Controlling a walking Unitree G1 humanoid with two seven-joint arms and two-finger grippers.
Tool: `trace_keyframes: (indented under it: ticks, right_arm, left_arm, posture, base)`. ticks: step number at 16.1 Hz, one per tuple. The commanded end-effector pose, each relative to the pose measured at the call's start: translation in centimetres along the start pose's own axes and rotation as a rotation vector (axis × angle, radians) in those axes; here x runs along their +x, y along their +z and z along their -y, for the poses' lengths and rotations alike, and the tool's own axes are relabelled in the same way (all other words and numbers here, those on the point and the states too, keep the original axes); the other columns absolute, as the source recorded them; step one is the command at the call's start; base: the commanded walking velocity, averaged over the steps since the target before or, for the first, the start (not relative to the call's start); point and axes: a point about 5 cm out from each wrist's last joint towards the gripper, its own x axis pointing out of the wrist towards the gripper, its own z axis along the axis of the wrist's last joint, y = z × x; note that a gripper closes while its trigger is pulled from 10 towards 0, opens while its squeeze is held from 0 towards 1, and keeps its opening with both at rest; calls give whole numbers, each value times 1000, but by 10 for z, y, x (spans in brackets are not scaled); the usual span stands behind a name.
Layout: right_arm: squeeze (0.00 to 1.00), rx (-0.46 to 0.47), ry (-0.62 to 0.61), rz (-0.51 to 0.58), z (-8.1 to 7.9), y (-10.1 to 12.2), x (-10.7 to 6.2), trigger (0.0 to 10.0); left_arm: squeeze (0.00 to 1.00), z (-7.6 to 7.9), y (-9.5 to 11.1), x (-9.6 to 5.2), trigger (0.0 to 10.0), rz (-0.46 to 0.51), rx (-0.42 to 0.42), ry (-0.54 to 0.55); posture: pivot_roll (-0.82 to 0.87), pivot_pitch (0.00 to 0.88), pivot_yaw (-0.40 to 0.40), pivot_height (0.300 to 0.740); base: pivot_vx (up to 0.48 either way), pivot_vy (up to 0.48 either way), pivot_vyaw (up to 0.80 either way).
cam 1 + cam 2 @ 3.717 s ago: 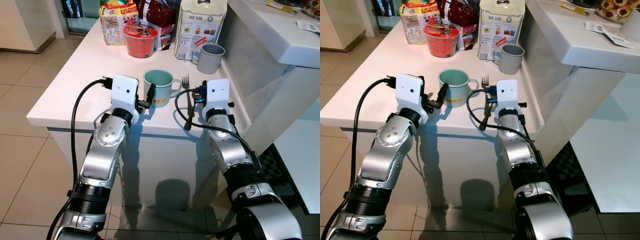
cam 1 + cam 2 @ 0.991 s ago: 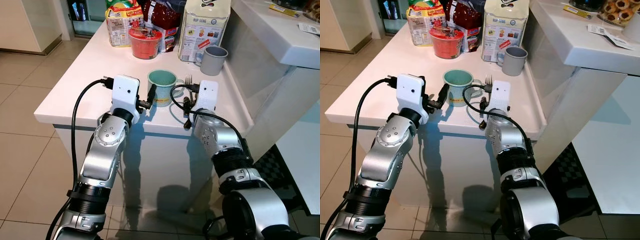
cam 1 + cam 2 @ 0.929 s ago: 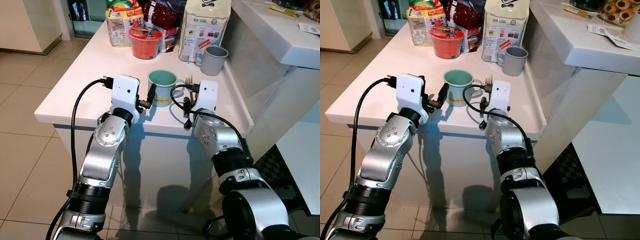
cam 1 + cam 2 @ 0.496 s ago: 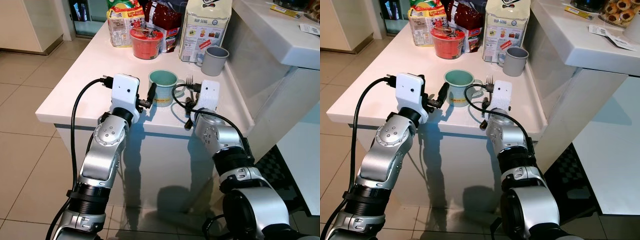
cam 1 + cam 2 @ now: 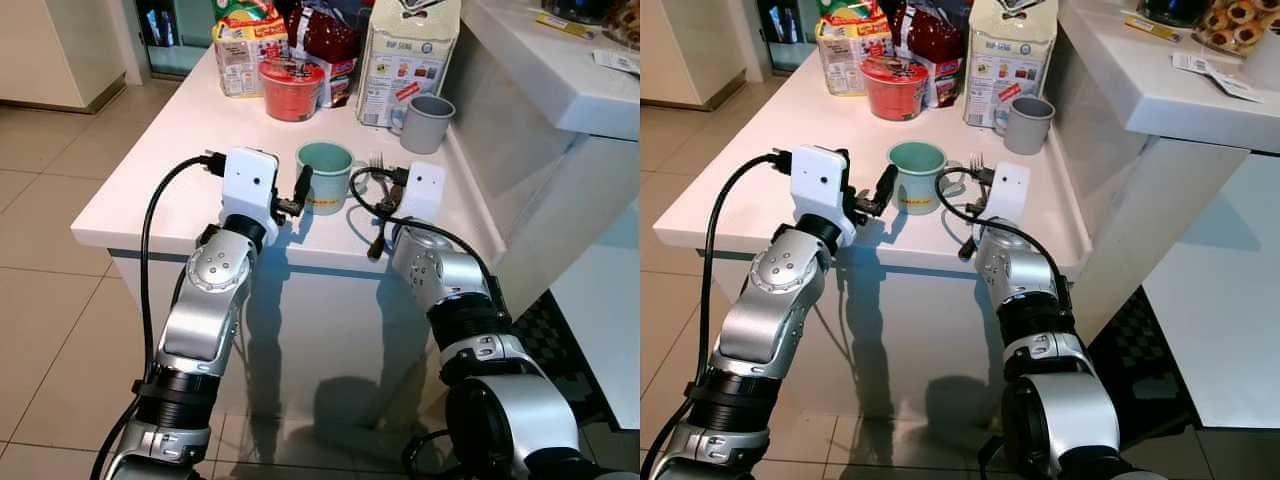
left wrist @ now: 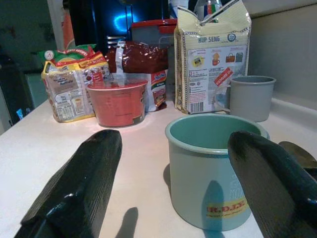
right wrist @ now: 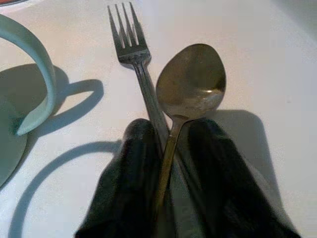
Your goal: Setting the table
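Observation:
A teal mug [image 5: 324, 176] stands near the front of the white table [image 5: 180, 150]. My left gripper [image 6: 173, 144] is open just in front of the mug, with one finger [image 5: 301, 184] by the mug's left side and not touching it. To the right of the mug lie a fork [image 7: 130, 44] and a spoon [image 7: 190, 82], side by side. My right gripper [image 7: 171, 131] is shut on both handles, low over the tabletop. The cutlery is not lifted. The fork tines [image 5: 376, 160] point away from me.
A grey mug [image 5: 428, 122] stands behind the fork. A red noodle cup [image 5: 290, 88], snack bags [image 5: 243, 45] and a tall paper bag [image 5: 405, 55] line the table's back. A raised white counter [image 5: 560, 80] walls the right side. Tiled floor lies to the left.
Since the oldest frames my right forearm has swung in toward the mug and the wrist has tilted. Over the last second it barely shifted. The left arm and the mug have stayed put.

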Motion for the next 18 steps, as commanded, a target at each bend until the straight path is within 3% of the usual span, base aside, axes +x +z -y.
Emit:
trace_keyframes:
  ticks: [1,7,9,12,13,16,18]
  right_arm:
    - [0,14,-22,-127,6,-27,1,0]
    - [0,12,-111,-275,31,-61,3,0]
    - [0,-8,-108,-223,31,-54,4,0]
    - [0,-137,-39,203,8,9,-6,0]
    - [0,-160,-31,279,5,19,-10,0]
    - [0,-216,1,447,-3,37,-21,0]
    - [0,-228,4,460,-4,35,-23,0]
  left_arm:
    - [0,3,4,0,10000,8,6,-17]
    - [0,3,4,-1,10000,5,8,-19]
    - [0,2,4,-1,10000,5,9,-18]
    - [0,4,4,1,10000,8,10,-22]
    - [0,4,5,1,10000,10,10,-22]
    - [0,3,5,2,10000,11,10,-24]
    - [0,3,5,2,10000,12,11,-23]
  posture:
    - [55,0,-66,740]
    - [59,0,-64,740]
    - [59,0,-66,740]
    - [55,0,-65,740]
    - [55,0,-65,740]
    - [53,0,-64,740]
    - [55,0,-65,740]
  base:
    - [0,0,0]
    - [0,0,0]
    - [0,0,0]
    - [0,0,0]
    - [0,0,0]
    - [0,0,0]
    - [0,0,0]
